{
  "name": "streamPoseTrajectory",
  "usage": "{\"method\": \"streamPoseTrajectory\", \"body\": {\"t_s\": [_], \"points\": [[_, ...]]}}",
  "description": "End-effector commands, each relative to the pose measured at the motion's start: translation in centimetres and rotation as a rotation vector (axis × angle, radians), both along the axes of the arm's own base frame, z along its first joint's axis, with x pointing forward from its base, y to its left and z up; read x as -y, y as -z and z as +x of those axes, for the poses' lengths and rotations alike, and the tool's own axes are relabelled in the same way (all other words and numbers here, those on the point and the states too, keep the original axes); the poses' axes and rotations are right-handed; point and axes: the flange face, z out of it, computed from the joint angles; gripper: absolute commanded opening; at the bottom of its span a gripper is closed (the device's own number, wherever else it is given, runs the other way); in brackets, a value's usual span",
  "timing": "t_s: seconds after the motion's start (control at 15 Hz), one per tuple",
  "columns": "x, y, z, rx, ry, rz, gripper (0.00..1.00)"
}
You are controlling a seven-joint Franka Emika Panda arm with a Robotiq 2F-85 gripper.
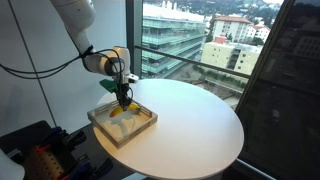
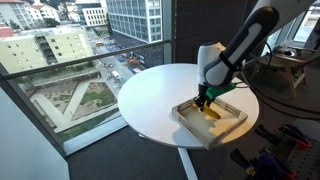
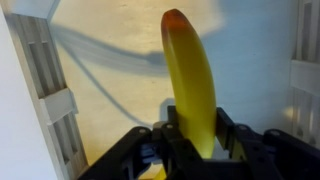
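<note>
One yellow banana (image 3: 190,75) fills the middle of the wrist view. It runs from the 6 o'clock edge, where its middle sits between the fingers, up toward 12 o'clock, where its orange-tinted tip points. The gripper (image 3: 196,138) is clenched on the banana's middle, with a black finger (image 3: 150,150) pressed to the fruit at 9 o'clock and its partner at 3 o'clock.

The banana lies inside a shallow wooden tray (image 3: 55,105) over its pale floor. Whether it rests on that floor or hangs just above it cannot be told. The tray's slatted side walls stand at 9 o'clock and 3 o'clock of the fruit, both clear of it.

In both exterior views the gripper (image 1: 122,98) (image 2: 205,100) points straight down into the tray (image 1: 100,120) (image 2: 188,120). The banana (image 1: 124,113) (image 2: 213,115) shows only as a small yellow patch beneath it.

The tray sits on a round white table (image 1: 195,125) (image 2: 150,95). In an exterior view it is toward the table's 9 o'clock rim (image 1: 100,120), and in an exterior view toward its 4 o'clock side (image 2: 188,120), with one corner near the edge.

The white arm (image 1: 78,20) (image 2: 250,30) reaches in from above the tray. Beyond the table, tall windows (image 1: 170,35) (image 2: 60,60) look out on city buildings.
</note>
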Motion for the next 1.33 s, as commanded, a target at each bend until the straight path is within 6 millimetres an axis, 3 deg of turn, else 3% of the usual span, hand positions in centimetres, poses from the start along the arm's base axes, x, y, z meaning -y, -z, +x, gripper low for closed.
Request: {"method": "streamPoseTrajectory", "body": {"t_s": [0.0,0.67,1.27], "points": [[0.3,-2.1,-0.1,0.006,-0.041,0.026,0.15],[-0.3,-4.9,-0.7,0.036,-0.072,0.074,0.15],[1.8,-8.5,-1.6,0.048,-0.056,0.076,0.15]]}}
